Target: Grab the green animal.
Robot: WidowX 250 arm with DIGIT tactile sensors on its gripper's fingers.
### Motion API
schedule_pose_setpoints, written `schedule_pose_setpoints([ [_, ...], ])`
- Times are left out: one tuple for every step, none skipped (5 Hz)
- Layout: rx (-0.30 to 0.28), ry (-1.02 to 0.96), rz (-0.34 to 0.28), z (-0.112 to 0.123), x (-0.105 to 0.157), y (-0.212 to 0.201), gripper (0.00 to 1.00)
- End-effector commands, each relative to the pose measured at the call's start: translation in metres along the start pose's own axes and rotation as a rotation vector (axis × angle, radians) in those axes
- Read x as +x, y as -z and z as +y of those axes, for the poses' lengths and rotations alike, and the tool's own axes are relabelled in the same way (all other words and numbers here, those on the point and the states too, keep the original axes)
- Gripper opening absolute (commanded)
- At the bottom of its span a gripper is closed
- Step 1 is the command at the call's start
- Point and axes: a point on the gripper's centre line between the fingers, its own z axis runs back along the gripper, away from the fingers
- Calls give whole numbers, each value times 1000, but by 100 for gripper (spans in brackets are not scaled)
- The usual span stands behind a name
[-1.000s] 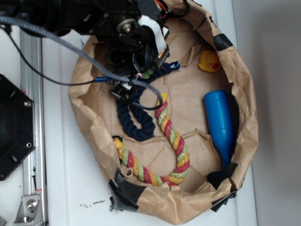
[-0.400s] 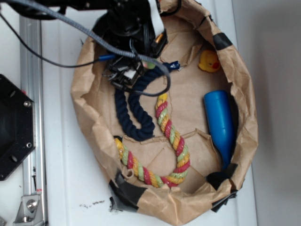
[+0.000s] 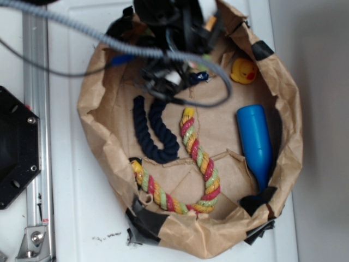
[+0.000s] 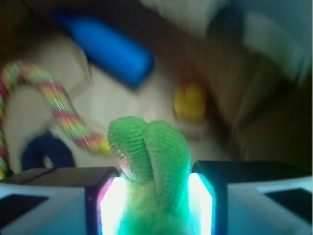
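Between the two glowing pads of the gripper (image 4: pixel 155 205) sits the fuzzy lime-green plush animal (image 4: pixel 152 166), pinched from both sides, with two green limbs sticking up past the fingertips in the wrist view. From the exterior view the toy is almost wholly hidden under the black arm and its cables; the gripper (image 3: pixel 163 82) hangs over the upper left part of the crumpled brown paper basin (image 3: pixel 101 139), well above the floor of the basin. Below the gripper lies a dark navy braided rope (image 3: pixel 152 134), bent in a U. Beside it runs a multicoloured braided rope (image 3: pixel 199 158) of red, yellow and green strands, curving along the lower rim. A blue plastic bottle (image 3: pixel 254 143) lies along the right wall, and a small yellow rubber duck (image 3: pixel 243 71) sits above it, near the upper right rim.
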Motion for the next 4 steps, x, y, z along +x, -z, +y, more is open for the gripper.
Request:
schedule_pose_setpoints([
  [137, -116, 44, -18, 52, -37, 0],
  [99, -386, 88, -39, 46, -37, 0],
  [155, -637, 26, -52, 44, -40, 0],
  [149, -665, 18, -52, 45, -42, 12],
])
